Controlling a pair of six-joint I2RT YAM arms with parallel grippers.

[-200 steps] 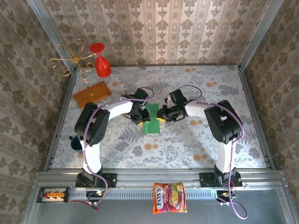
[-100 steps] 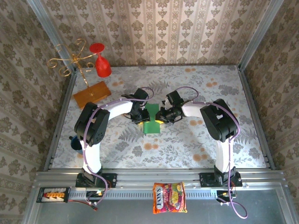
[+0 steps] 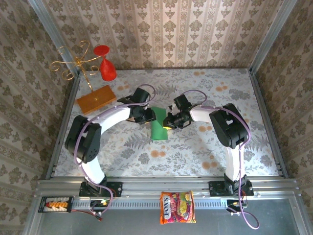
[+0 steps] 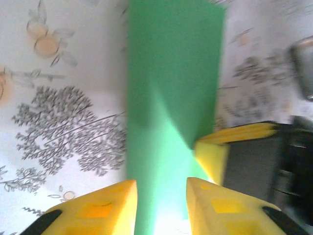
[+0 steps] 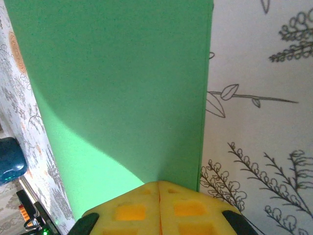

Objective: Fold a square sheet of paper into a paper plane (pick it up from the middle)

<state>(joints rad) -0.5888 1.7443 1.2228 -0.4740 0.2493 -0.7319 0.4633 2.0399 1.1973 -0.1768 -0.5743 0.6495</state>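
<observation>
Top camera first: the bright green folded paper sheet [image 3: 158, 130] lay mid-way across the floral-patterned desk [image 3: 205, 152]. The left end effector [image 3: 148, 116] was raised over it and the right end effector [image 3: 167, 123] was right up against it. Left wrist cam: its yellow fingers [image 4: 105, 208] stood apart over the sheet. Right wrist cam: its fingers [image 5: 132, 210] were pressed together at the sheet's edge, but I couldn't tell if they pinched it.

White arms [image 3: 110, 117] with black joints, purple cables [image 3: 90, 128] and yellow pincer fingertips [image 4: 107, 205].
</observation>
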